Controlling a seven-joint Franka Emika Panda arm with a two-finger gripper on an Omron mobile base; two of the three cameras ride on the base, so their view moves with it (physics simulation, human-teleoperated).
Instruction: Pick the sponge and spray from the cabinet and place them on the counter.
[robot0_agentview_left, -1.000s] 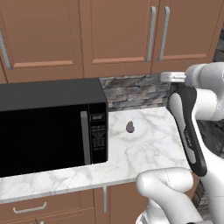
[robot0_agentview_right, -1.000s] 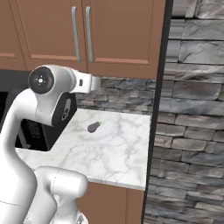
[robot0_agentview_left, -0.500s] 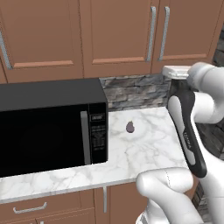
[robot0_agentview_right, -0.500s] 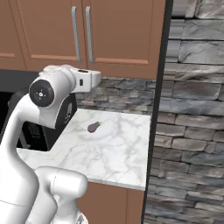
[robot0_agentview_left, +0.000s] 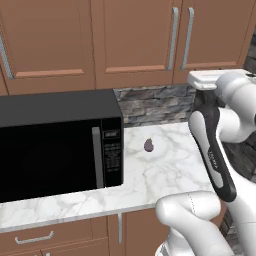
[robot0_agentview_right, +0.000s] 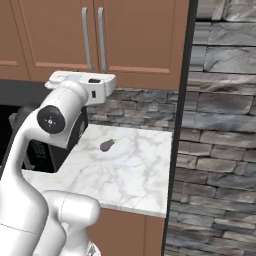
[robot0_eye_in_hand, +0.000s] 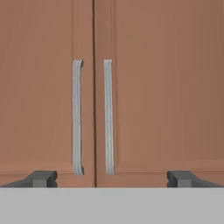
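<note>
The gripper (robot0_eye_in_hand: 112, 178) is spread wide and holds nothing, facing the cabinet (robot0_eye_in_hand: 153, 87). Its brown doors are shut, with two silver handles (robot0_eye_in_hand: 108, 117) side by side.

I see the brown wooden cabinet (robot0_eye_in_hand: 144, 87) straight ahead of my hand, its two doors shut tight with two long silver bar handles (robot0_eye_in_hand: 108, 116) standing side by side, and the white marble counter (robot0_agentview_left: 165, 167) lies below my hand.
</note>
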